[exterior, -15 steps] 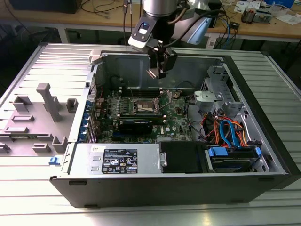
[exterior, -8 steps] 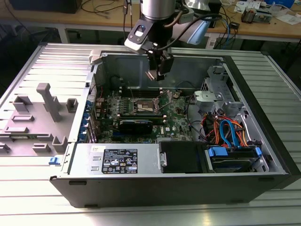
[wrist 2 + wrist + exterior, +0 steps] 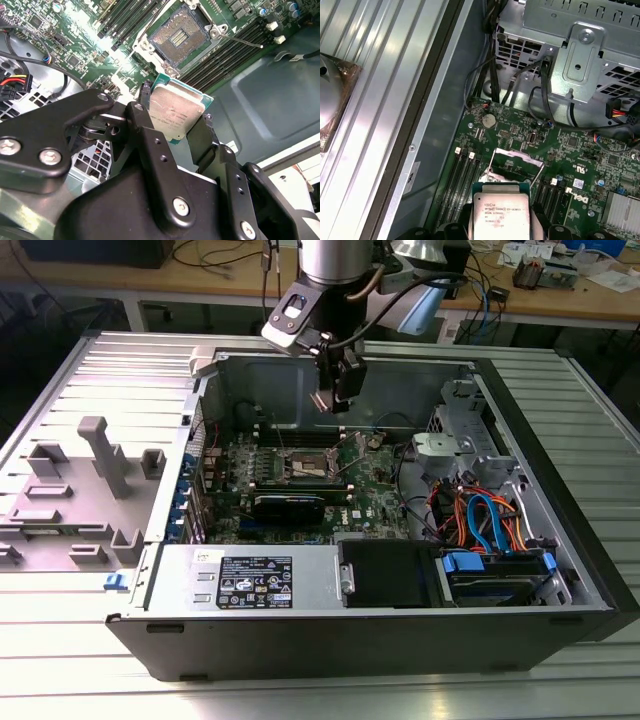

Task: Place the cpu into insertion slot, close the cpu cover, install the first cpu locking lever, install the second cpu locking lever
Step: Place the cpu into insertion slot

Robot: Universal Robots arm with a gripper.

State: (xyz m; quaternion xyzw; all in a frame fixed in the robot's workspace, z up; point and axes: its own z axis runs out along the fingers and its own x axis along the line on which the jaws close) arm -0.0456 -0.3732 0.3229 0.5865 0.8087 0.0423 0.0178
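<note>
1. Silvery-grey metal lid on a green-edged board: the cpu (image 3: pixel 176 111) hangs in the air above the motherboard (image 3: pixel 75 42), inside the open computer case (image 3: pixel 300 640). It is not yet seated.
2. The gripper (image 3: pixel 175 116) has its jaws pinching the cpu by two opposite edges. The black fingers (image 3: pixel 144 122) press on the rim and leave the lid bare in both wrist views.
3. Handling, as a judgement: the chip looks light, thin and stiff, and the smooth lid is likely slippery. The underside contacts are probably fragile, so the edges are the place to hold it, kept level.
4. The insertion slot (image 3: pixel 177 37) lies below and apart from the chip, its dark centre exposed and unoccupied.
5. The cpu cover (image 3: pixel 517 156) appears swung up off the socket in the first wrist view.
6. One thin wire locking lever (image 3: pixel 240 40) juts out from the socket corner, unlatched, across the long black memory slots (image 3: pixel 220 62).
</note>
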